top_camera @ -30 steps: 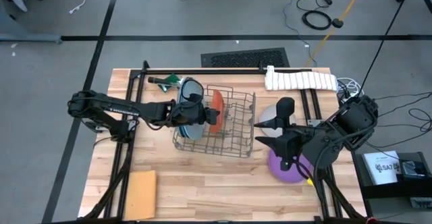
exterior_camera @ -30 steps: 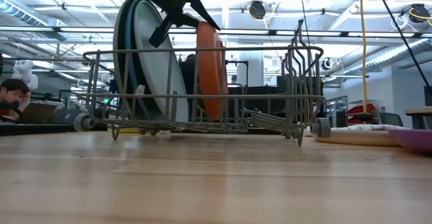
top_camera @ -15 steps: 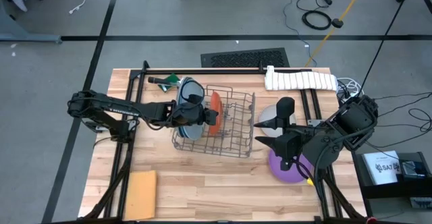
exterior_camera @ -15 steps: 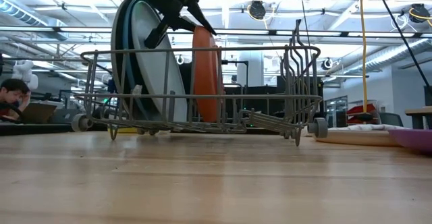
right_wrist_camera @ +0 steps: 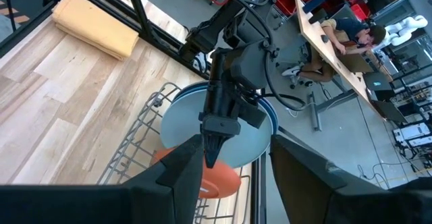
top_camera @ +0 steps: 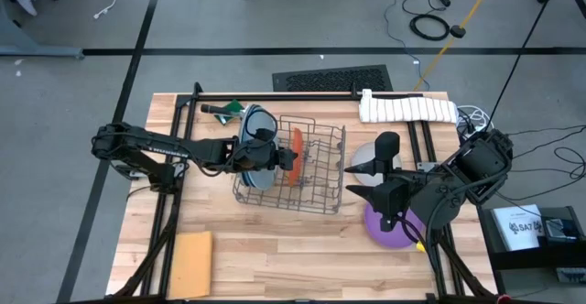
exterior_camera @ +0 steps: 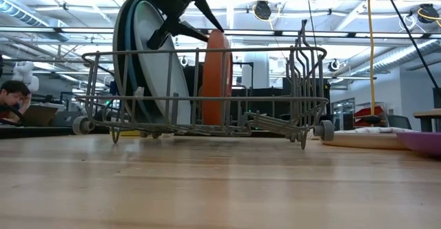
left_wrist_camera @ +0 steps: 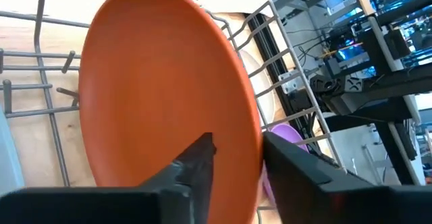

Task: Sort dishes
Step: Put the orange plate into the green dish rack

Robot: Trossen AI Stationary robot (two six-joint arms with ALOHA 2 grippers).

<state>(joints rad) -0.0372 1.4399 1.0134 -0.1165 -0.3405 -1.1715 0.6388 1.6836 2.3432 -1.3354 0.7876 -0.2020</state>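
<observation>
Where wire rack holds smooth round orange plate upright, left gripper fingers apart astride its rim, right gripper open.

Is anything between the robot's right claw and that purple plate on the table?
Nothing visible blocks it. The right tool hangs right over the purple plate, which lies flat beside the wire rack; that arm's own body hides part of the plate from above.

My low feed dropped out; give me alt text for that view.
An orange plate stands on edge in a wire rack on the wooden table. The left gripper sits at its top rim, fingers parted. Larger plates stand to its left.
</observation>
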